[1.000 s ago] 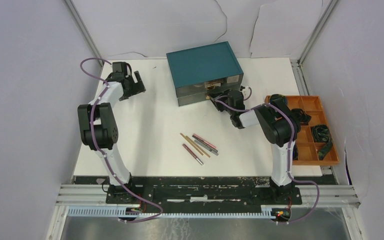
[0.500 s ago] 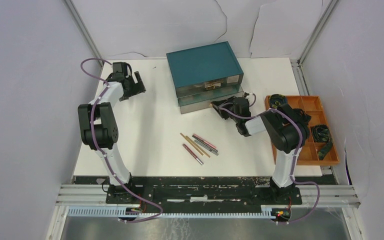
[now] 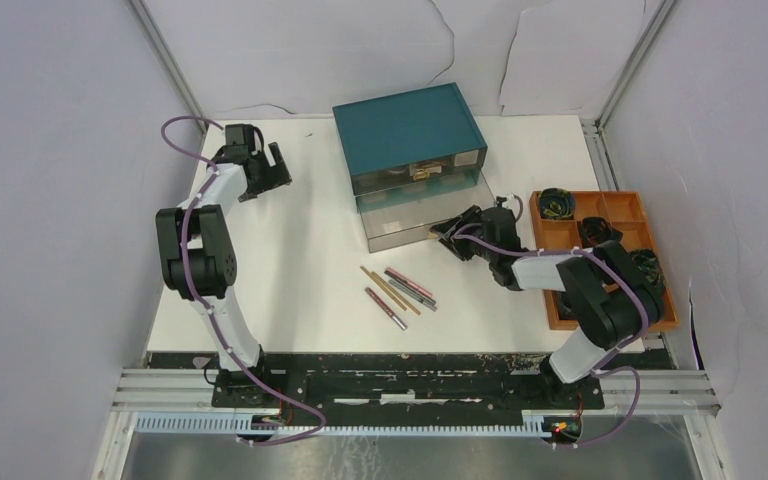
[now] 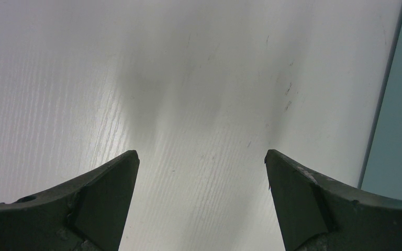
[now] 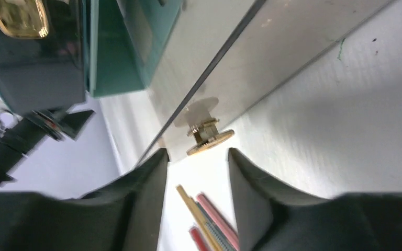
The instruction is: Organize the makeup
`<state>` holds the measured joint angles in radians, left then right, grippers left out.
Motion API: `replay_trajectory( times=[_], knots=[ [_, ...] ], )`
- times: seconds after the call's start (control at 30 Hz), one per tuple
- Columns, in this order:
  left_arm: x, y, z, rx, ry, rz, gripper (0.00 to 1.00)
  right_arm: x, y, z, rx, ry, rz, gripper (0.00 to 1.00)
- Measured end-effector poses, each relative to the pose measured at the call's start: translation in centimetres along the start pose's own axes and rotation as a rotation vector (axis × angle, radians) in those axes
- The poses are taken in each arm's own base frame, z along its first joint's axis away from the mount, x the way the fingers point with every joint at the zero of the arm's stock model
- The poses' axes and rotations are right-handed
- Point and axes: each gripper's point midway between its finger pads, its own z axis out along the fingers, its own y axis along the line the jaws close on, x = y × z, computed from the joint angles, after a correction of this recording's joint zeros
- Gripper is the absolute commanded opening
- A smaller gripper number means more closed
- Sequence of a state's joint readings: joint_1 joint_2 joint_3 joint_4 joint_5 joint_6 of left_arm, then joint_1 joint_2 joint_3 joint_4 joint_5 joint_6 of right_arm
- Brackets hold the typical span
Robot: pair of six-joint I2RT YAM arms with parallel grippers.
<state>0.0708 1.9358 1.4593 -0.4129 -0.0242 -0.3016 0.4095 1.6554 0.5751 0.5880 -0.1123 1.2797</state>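
Pink, tan and dark thin pencils (image 3: 398,291) in a loose bunch on the white table (image 3: 300,270), nearest the arm bases. Just beyond, to the right: right gripper (image 3: 450,236), fingers parted, nothing held, tips just short of the gold knob (image 5: 205,137) on the clear lower drawer (image 3: 410,215), drawn out of the teal box (image 3: 410,135). Orange tray (image 3: 624,208) at far right. Farthest back, on the left: left gripper (image 3: 280,162), spread wide, holding nothing, above the table beside the box.
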Motion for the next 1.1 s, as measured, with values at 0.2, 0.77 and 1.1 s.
replay_trajectory(
  times=[0.2, 0.77, 1.1],
  knots=[
    [0.0, 0.0, 0.0, 0.0, 0.0, 0.0, 0.97, 0.4, 0.1, -0.8, 0.067, 0.07, -0.143, 0.83],
    [0.0, 0.0, 0.0, 0.0, 0.0, 0.0, 0.97, 6.9, 7.1, -9.2, 0.199, 0.496, -1.181, 0.58],
    [0.0, 0.0, 0.0, 0.001, 0.0, 0.0, 0.97, 9.8, 1.5, -8.8, 0.344, 0.684, -1.372, 0.53]
  ],
)
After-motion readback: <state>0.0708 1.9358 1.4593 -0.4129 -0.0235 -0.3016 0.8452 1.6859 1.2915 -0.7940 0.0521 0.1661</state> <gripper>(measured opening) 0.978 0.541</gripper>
